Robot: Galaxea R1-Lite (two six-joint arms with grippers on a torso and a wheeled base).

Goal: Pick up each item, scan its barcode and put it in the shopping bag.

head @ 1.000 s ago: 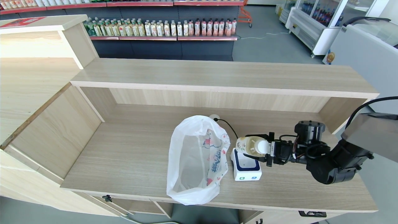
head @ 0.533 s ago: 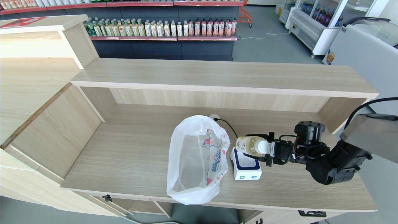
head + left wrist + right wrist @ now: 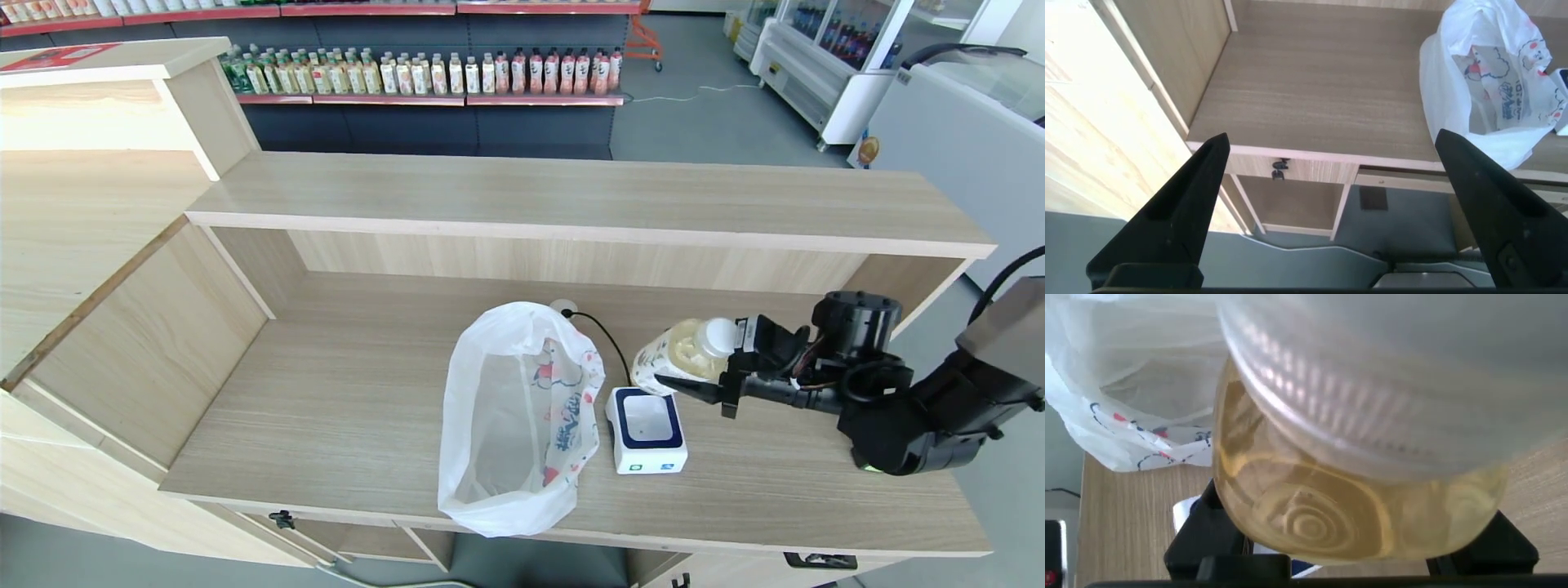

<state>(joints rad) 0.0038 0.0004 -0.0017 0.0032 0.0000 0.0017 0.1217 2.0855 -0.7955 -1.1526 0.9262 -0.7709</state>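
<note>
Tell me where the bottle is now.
Head view, robot's right side: the bottle is held in the right gripper, just beyond the scanner, right of the shopping bag.

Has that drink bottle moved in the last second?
Yes. The bottle has swung away from over the scanner, toward the back of the counter.

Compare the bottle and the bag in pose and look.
The bottle is tilted, held off the counter by the right gripper; the bag stands open on it. The bottle is clear, yellowish inside; the bag is white with prints. Both are by the scanner.
</note>
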